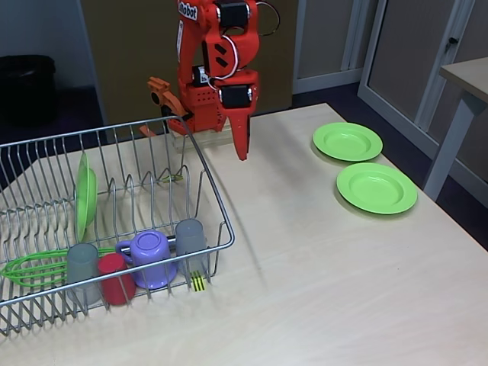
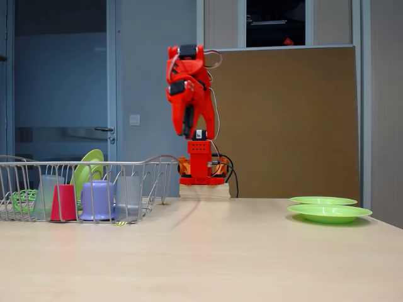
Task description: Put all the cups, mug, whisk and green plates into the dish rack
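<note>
The wire dish rack (image 1: 217, 206) (image 2: 157, 165) stands at the left of the table. Inside it are a grey cup (image 1: 81, 268) (image 2: 45, 195), the red cup (image 1: 116, 279) (image 2: 63, 202), the lilac mug (image 1: 149, 258) (image 2: 96, 200) upside down, and another grey cup (image 1: 191, 237) (image 2: 128, 196). The green whisk (image 1: 30, 268) (image 2: 22, 197) lies in the rack, and one green plate (image 1: 85, 194) (image 2: 88, 170) stands upright between the prongs. Two more green plates (image 1: 347, 141) (image 1: 377, 187) (image 2: 322, 201) (image 2: 329, 213) lie flat on the table at the right. My orange gripper (image 1: 243, 151) (image 2: 187, 131) hangs point-down near the arm's base, shut and holding nothing.
The arm's base (image 1: 200, 137) (image 2: 200, 171) sits on a block at the table's back edge, just behind the rack's far corner. A second table (image 1: 467, 76) stands off to the right. Bare tabletop (image 1: 305, 259) lies between the rack and the two flat plates.
</note>
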